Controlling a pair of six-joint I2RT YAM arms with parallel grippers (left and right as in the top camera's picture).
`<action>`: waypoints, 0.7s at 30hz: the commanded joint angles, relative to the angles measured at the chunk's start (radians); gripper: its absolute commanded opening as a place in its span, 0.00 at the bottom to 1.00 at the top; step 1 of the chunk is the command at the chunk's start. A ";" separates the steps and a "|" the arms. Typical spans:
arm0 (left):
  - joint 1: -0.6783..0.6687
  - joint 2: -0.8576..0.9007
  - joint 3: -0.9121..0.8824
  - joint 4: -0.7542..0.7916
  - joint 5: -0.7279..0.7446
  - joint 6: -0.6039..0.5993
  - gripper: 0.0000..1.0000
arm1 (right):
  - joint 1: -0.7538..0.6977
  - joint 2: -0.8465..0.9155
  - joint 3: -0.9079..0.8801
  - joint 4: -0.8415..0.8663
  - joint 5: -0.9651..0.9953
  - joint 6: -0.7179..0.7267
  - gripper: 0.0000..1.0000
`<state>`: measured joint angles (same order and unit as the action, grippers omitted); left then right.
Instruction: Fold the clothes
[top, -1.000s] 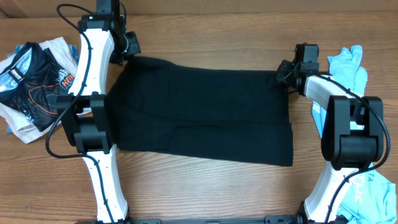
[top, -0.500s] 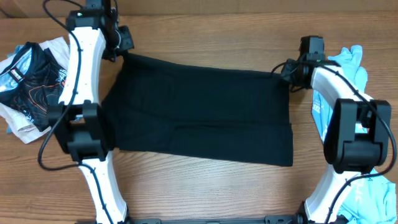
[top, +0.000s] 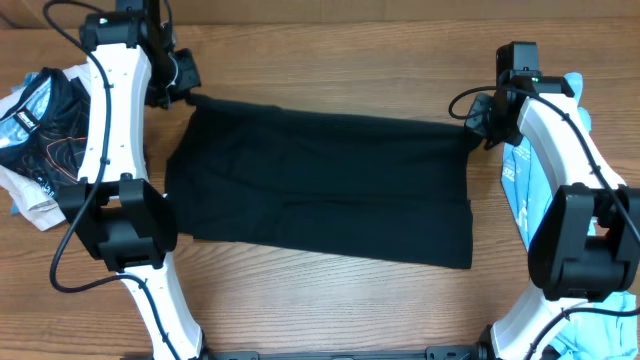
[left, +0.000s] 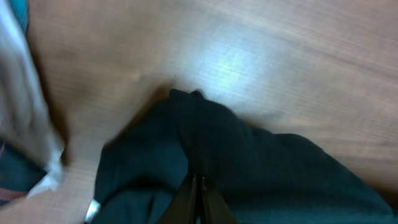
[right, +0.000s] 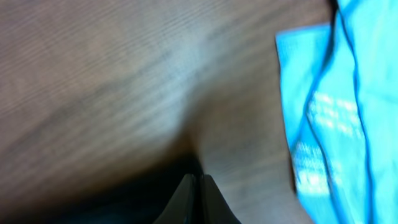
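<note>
The large black T-shirt (top: 320, 185) lies spread across the middle of the table, folded into a wide rectangle. My left gripper (top: 185, 92) is shut on its far left corner, seen bunched between the fingers in the left wrist view (left: 199, 180). My right gripper (top: 478, 122) is shut on its far right corner (right: 198, 180). The top edge is pulled taut between them. A light blue tee (top: 515, 180) with white lettering lies at the right under my right arm, also in the right wrist view (right: 342, 106).
A pile of clothes with a dark printed shirt (top: 40, 130) and white fabric lies at the far left. More light blue fabric (top: 600, 330) lies at the front right corner. Bare wooden table (top: 330, 60) shows behind the black shirt and in front of it.
Both grippers have moved outward and up with the shirt's top corners, stretching the top edge wider and straighter.
</note>
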<state>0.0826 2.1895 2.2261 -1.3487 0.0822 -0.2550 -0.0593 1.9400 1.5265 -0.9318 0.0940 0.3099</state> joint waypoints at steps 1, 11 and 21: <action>0.010 -0.058 0.011 -0.065 -0.008 0.030 0.04 | -0.017 -0.057 0.027 -0.053 0.039 -0.003 0.04; 0.011 -0.058 0.009 -0.253 -0.012 0.050 0.04 | -0.017 -0.059 0.027 -0.269 -0.045 -0.004 0.04; 0.010 -0.058 -0.005 -0.341 -0.012 0.070 0.04 | -0.017 -0.059 0.027 -0.427 -0.097 -0.004 0.04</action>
<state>0.0860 2.1674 2.2261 -1.6840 0.0811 -0.2245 -0.0666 1.9171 1.5276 -1.3396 0.0151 0.3103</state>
